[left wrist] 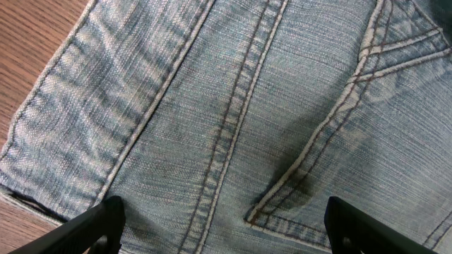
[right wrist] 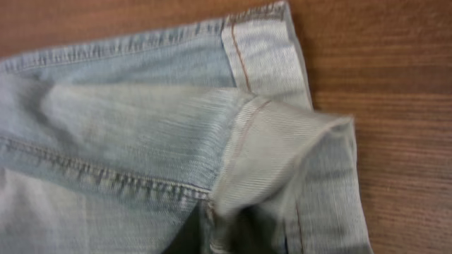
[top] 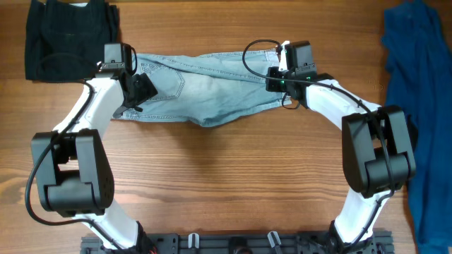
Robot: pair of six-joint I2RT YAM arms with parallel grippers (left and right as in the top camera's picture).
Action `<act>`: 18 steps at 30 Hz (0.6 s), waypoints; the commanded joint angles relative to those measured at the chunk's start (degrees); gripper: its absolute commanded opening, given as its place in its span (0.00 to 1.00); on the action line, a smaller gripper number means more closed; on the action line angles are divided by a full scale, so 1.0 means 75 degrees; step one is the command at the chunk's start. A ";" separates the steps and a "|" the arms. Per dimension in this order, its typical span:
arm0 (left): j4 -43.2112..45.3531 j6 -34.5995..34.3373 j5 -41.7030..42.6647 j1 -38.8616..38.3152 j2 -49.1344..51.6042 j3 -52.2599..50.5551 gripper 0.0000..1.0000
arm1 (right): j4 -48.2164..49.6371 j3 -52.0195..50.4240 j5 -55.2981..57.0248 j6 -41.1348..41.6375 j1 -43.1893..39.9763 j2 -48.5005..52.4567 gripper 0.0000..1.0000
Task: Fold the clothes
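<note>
The light-blue denim shorts (top: 212, 88) lie in a long band across the far middle of the table. My left gripper (top: 138, 88) is over their left end. In the left wrist view its fingers (left wrist: 222, 226) are spread wide just above the denim (left wrist: 233, 106), near a seam and a pocket corner, holding nothing. My right gripper (top: 274, 81) is at the right end of the shorts. In the right wrist view the hem (right wrist: 282, 155) is bunched and lifted toward the jaws (right wrist: 233, 240). The fingertips are hidden under the cloth, which looks pinched.
A black garment (top: 67, 35) lies at the far left corner, close to my left arm. A large dark royal-blue garment (top: 417, 106) hangs along the right edge. Bare wood table (top: 226, 176) lies in front of the shorts.
</note>
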 commanded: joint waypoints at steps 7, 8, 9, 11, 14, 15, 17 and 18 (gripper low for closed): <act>0.0026 0.0003 0.0044 0.0000 0.0108 -0.0111 0.90 | 0.0478 0.1207 -0.0350 0.0839 0.0029 -0.0303 0.04; 0.0026 0.0003 0.0044 0.0000 0.0108 -0.0111 0.90 | 0.0787 0.1244 -0.0338 0.0938 0.0023 -0.0303 0.05; 0.0026 0.0003 0.0044 0.0000 0.0108 -0.0111 0.90 | 0.0979 0.1244 -0.0198 0.1134 0.0023 -0.0300 0.04; 0.0026 0.0006 0.0047 0.0000 0.0108 -0.0111 0.90 | 0.1151 0.1244 0.0157 0.1390 0.0023 -0.0224 0.04; 0.0029 0.0003 0.0047 0.0000 0.0108 -0.0111 0.90 | 0.1119 0.1241 0.0230 0.1411 0.0023 0.0038 0.07; 0.0029 0.0006 0.0047 0.0000 0.0108 -0.0111 0.90 | 0.1005 0.1241 0.0236 0.1413 0.0023 0.0085 0.08; 0.0023 0.0006 0.0047 0.0000 0.0108 -0.0111 0.90 | 0.0644 0.1236 0.0356 0.1408 0.0023 0.0192 0.09; 0.0023 0.0006 0.0047 0.0000 0.0108 -0.0111 0.91 | 0.0440 0.1236 0.0498 0.1408 0.0023 0.0201 0.09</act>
